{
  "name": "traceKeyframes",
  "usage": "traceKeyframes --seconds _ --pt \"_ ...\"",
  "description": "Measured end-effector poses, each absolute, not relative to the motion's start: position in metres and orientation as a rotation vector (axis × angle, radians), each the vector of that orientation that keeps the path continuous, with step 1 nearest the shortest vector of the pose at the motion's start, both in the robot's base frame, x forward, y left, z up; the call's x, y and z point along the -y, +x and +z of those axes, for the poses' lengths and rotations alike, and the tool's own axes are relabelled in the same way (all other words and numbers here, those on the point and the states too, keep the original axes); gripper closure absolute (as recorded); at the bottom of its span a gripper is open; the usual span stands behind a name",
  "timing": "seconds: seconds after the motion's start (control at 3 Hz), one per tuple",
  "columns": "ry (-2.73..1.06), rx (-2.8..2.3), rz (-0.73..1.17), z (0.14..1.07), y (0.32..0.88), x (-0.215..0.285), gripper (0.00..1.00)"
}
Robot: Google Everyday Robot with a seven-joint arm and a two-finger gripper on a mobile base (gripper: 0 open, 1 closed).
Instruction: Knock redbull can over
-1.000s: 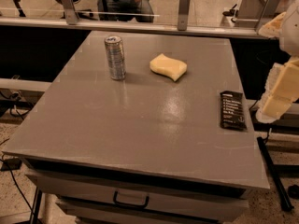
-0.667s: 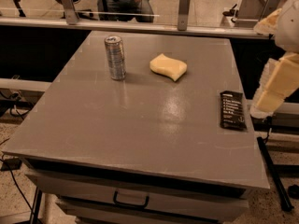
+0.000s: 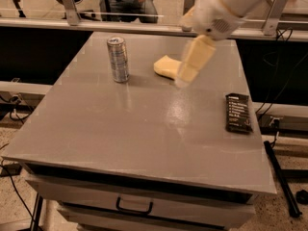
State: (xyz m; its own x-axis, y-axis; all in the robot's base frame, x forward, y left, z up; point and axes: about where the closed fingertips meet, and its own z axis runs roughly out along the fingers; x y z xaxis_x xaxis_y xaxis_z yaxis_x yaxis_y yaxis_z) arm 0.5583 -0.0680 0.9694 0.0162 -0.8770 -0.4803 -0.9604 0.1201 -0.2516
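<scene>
The redbull can point(image 3: 118, 59) is a slim silver-grey can with a shiny round top. It stands upright on the grey table point(image 3: 120, 129), at the far left. My gripper point(image 3: 188, 67) hangs blurred from the white arm that comes in from the upper right. It is over the middle of the table, to the right of the can and well apart from it. It partly covers the yellow sponge point(image 3: 166, 66).
A flat black wrapper point(image 3: 238, 112) lies near the table's right edge. A drawer with a dark handle point(image 3: 134, 209) is under the front edge. A rail with posts point(image 3: 67, 4) runs behind the table. Cables hang at the right.
My arm has swung from beyond the table's right edge leftward to over the middle of the table, now in front of the sponge. The can, sponge and wrapper have not moved.
</scene>
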Motion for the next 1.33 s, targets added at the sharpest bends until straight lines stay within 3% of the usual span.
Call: traceKeyframes --seconds 0.33,1.0,1.33 --pt "-1.786 -1.813 0.309 0.939 0.618 0.009 0.0" --pt "-1.72 -1.767 0.359 0.938 0.634 -0.002 0.0" --pt "-1.575 -1.679 0.446 0.926 0.675 -0.034 0.0"
